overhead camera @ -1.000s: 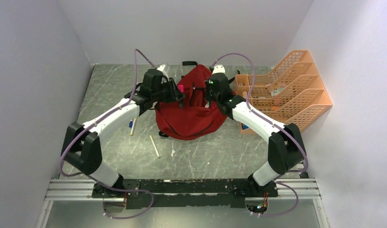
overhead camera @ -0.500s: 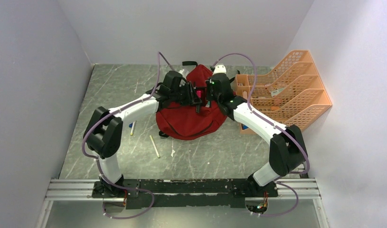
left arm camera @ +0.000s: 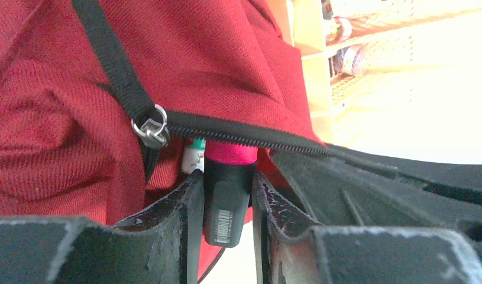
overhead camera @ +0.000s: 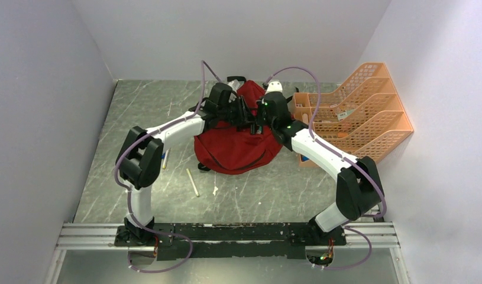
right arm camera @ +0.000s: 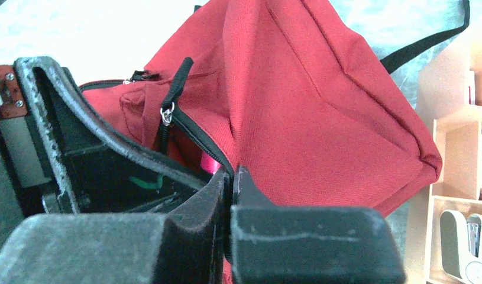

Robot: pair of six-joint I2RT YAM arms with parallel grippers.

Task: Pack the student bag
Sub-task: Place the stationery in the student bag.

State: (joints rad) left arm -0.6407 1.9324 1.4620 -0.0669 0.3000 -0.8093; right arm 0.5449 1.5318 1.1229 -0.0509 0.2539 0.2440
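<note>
Left gripper point(left arm camera: 226, 177) is pinching black pink-capped plastic marker point(left arm camera: 226, 213), long axis pointing straight into dark red fabric backpack point(left arm camera: 238, 65) zip mouth. Right gripper point(right arm camera: 232, 177), fully closed, is holding that mouth's edge.

One student bag point(overhead camera: 235, 148), dark red. One orange mesh organizer point(overhead camera: 368, 118). One pink-and-black marker point(left arm camera: 226, 201). Two loose sticks on the table point(overhead camera: 274, 189): one pale pencil point(overhead camera: 193, 182), one blue-ended pen point(overhead camera: 165, 158). One white scrap point(overhead camera: 215, 190).
</note>
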